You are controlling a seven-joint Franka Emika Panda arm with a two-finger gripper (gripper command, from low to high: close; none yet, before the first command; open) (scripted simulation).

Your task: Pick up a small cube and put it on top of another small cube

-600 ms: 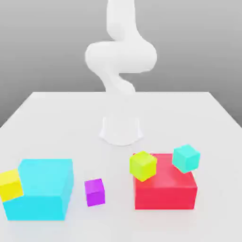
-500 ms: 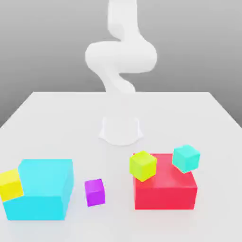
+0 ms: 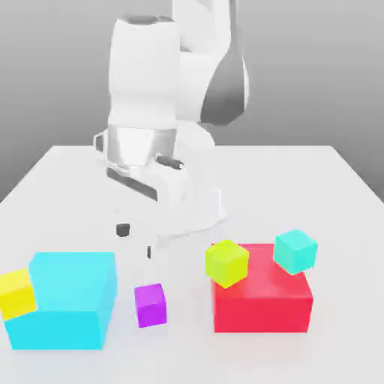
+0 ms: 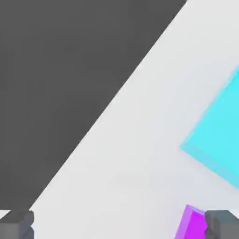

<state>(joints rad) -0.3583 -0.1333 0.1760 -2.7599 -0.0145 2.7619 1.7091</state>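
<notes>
Small cube [image 3: 151,304], magenta: one; four small cubes, two big blocks; pincer [image 3: 135,240] wide open, empty.

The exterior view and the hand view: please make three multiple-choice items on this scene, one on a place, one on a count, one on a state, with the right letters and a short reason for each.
1. Where does the purple cube stand?
A. On the table, between the big cyan block and the red block
B. On top of the red block
C. Inside the gripper

2. How many small cubes are there?
A. Two
B. Four
C. Six

3. How is the gripper?
A. Shut on the purple cube
B. Open, holding nothing
C. Shut on a yellow cube

Answers:
1. A, it sits alone on the table between the two blocks.
2. B, the yellow cube, the purple one, the lime-green cube and the small cyan cube.
3. B, the fingers stand wide apart above the table.
</notes>
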